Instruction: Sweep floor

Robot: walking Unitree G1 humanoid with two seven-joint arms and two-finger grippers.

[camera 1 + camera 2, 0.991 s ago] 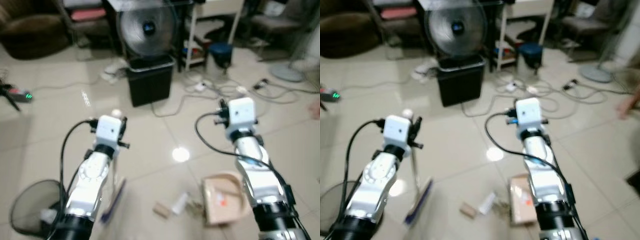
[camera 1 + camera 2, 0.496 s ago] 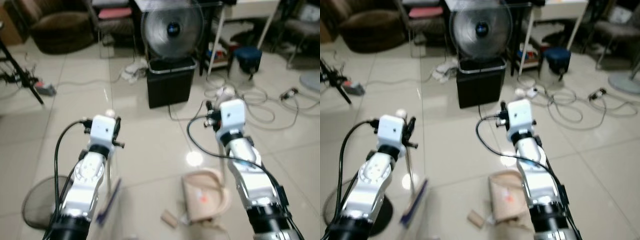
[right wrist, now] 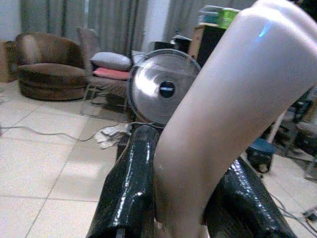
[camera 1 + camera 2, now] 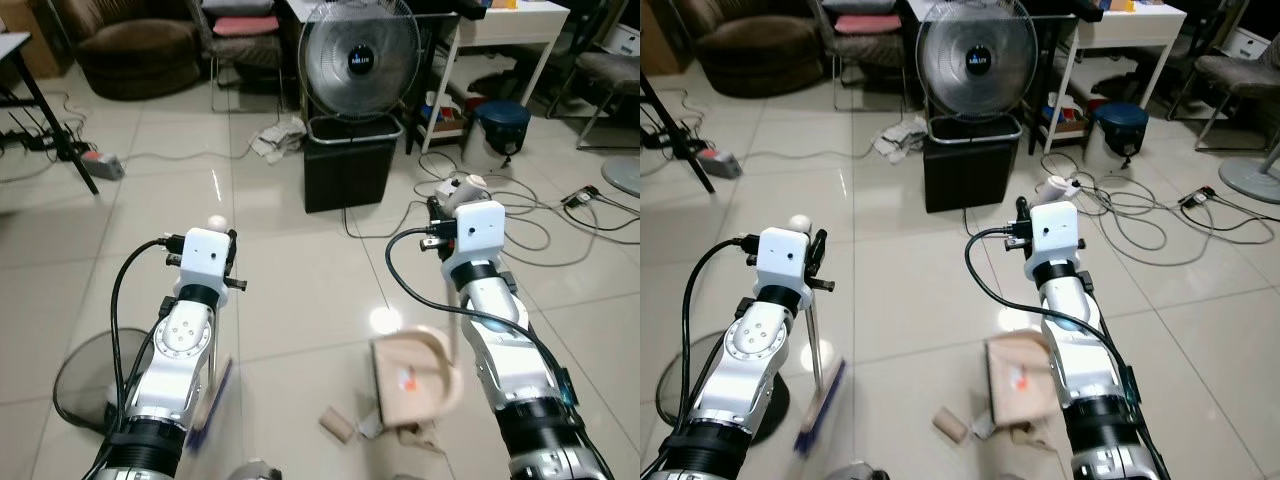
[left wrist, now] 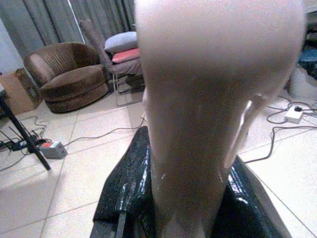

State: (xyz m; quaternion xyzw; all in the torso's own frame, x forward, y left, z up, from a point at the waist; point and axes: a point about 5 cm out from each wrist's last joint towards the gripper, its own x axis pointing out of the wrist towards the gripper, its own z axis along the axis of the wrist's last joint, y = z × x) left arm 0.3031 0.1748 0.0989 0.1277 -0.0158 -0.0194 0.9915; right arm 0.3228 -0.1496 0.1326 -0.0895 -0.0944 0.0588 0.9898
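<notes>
— Left eye view first: which way does the broom (image 4: 213, 385) run?

— Nearly upright, pale handle up at the left gripper (image 5: 183, 198), blue bristles down on the floor (image 4: 300, 300) below it. The dustpan (image 4: 415, 375) lies low beside the right arm, its handle rising to the right gripper (image 3: 181, 208).

— And the jaws?

— Left wrist view has both black fingers (image 5: 124, 183) closed tight against the broom handle. Right wrist view has the right pair pressed the same way around the dustpan handle.

— Anything the head views add?

— Scraps of litter (image 4: 952, 425) on the tiles by the dustpan's edge, a mesh bin (image 4: 85, 380) outside the left arm, and a fan (image 4: 972, 62) well ahead of both grippers.
</notes>
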